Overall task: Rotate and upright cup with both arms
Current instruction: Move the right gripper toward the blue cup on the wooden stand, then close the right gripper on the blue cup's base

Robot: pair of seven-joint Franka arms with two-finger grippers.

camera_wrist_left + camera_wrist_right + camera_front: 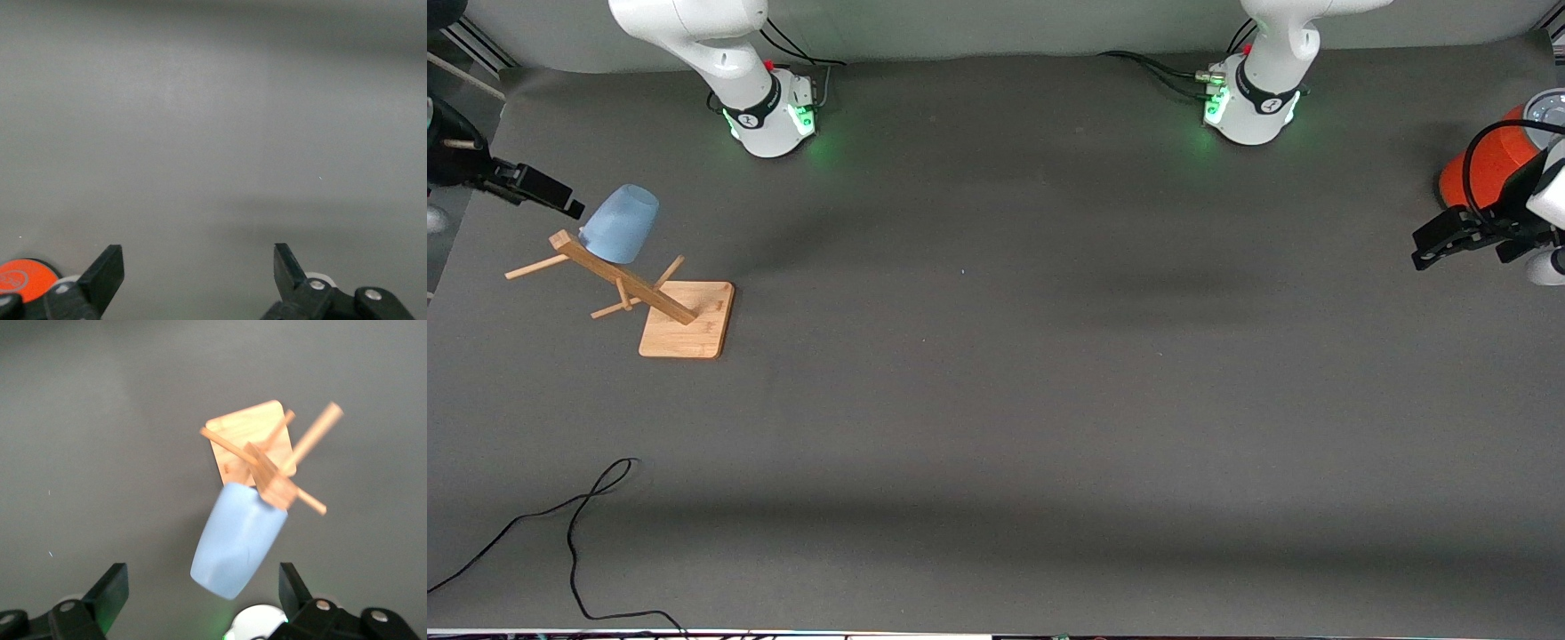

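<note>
cup point(621, 224): small pale-blue tumbler, hanging upside down on one of the upper pegs of the wooden rack point(660, 296), closed bottom pointing up, wide rim down against the rack's post. it's at the right arm's end of the table point(996, 400). nothing is gripping it.

wooden rack: flat square base on the table with a post that shows slanted in the front view, and thin pegs sticking out on several sides. from the right wrist view you look nearly straight down on it, cup point(239, 540) in front of the post and base point(257, 450).

right hand point(551, 197): up in the air at the edge of the table on the right arm's end, fingertips just beside the cup's top but not touching as far as i can see. in the right wrist view the fingers point(110, 590) stand wide apart with the cup showing between them, and they've got hold of nothing.

left hand point(1440, 244): way over at the left arm's end, hovering above the table next to the orange cylinder point(1489, 164). the left wrist view shows its fingers point(107, 270) spread wide over bare grey table, empty, with a bit of the orange cylinder point(23, 277) in the corner.

black cable point(574, 533): loose loop lying on the table, nearer to the front camera than the rack.
</note>
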